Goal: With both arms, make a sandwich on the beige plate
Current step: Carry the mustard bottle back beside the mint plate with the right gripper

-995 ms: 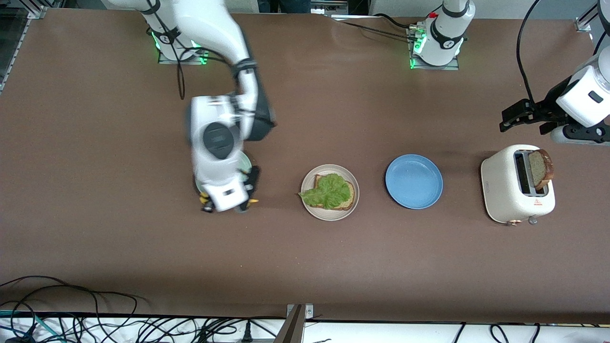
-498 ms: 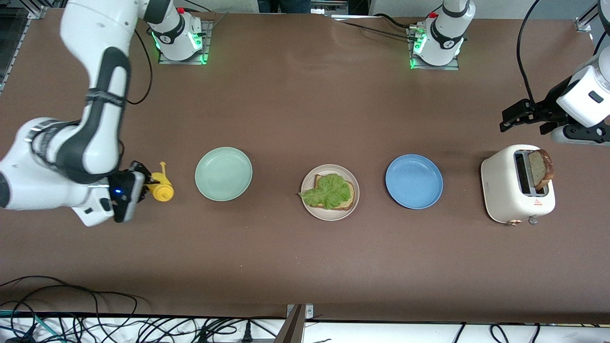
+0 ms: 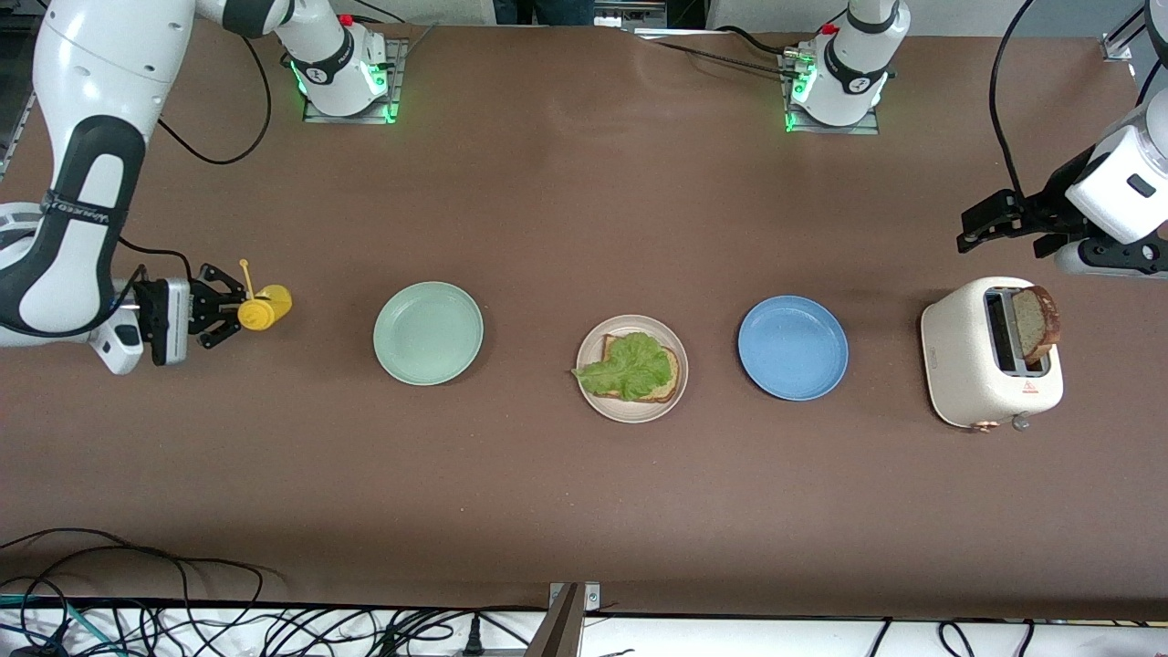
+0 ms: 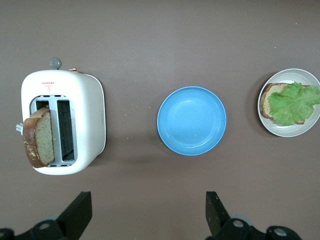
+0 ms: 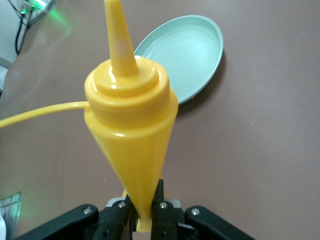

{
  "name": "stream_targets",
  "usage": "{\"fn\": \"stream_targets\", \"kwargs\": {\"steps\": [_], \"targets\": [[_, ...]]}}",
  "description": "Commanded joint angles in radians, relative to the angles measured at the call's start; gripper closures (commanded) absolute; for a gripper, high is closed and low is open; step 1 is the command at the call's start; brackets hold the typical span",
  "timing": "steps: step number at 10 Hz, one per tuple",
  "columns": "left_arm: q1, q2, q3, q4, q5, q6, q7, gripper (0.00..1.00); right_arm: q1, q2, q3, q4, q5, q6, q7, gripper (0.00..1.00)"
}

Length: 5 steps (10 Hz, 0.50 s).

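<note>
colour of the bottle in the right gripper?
Yellow. The squeeze bottle is pinched in the right gripper; right wrist view shows it best.

The brown bench [image 4: 150, 40] carries a white toaster [image 4: 85, 120] with one bread slice [image 4: 39, 137] standing in a slot. A blue plate [image 4: 191, 120] lies at its 3 o'clock, then the beige plate [image 4: 280, 130] bearing bread and lettuce [image 4: 295, 102]. The left end effector [image 4: 147, 220] hangs spread wide over bare bench

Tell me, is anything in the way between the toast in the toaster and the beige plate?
Yes: the blue plate sits on the table between the toaster holding the bread slice and the beige plate. It lies flat and low, so a lifted slice could probably pass over it.
</note>
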Motion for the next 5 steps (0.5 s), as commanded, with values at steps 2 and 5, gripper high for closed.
{"fn": "stream_targets", "kwargs": {"steps": [2, 5], "targets": [[-0.001, -0.005, 0.003, 0.008, -0.013, -0.014, -0.001, 0.0, -0.024, -0.011, 0.009, -0.154, 0.093, 0.013, -0.226, 1.0], [0.001, -0.005, 0.003, 0.006, -0.013, -0.015, -0.001, 0.0, -0.048, 0.052, 0.017, -0.165, 0.169, 0.01, -0.414, 1.0]]}}
